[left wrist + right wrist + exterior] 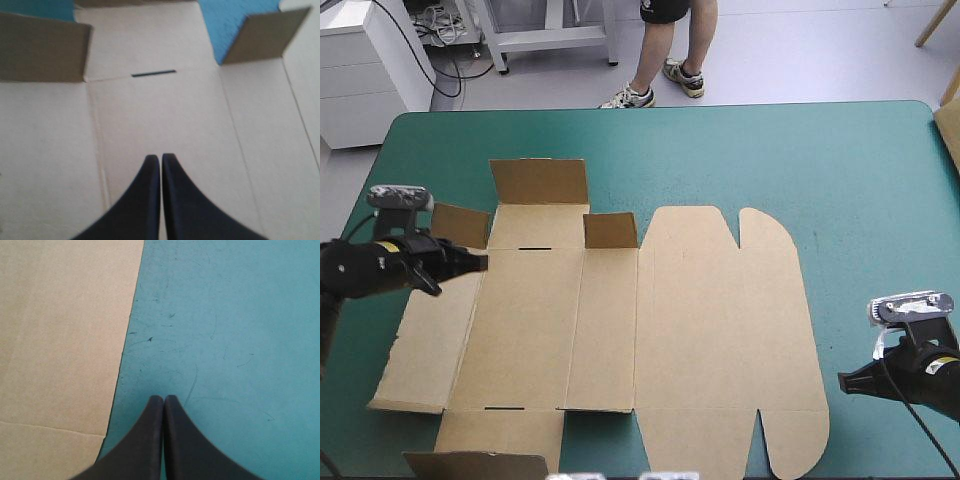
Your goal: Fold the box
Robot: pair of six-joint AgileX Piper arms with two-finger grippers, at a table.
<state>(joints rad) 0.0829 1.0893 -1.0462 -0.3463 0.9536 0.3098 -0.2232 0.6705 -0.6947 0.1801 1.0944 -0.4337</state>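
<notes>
One brown box (620, 330) flat on teal-green cover (860, 170), small flaps (611, 230) raised

Robot at the ready: the black left arm (365, 270) reaches inward, and the left end effector (478, 262), a pair of broad black fin-shaped fingers (147, 200), is pressed together into one pointed arch. Well apart from it, the black right arm (932, 378) holds the right end effector (847, 381) low, its matching fingers (150, 440) likewise closed tip to tip and pointing inward.
</notes>
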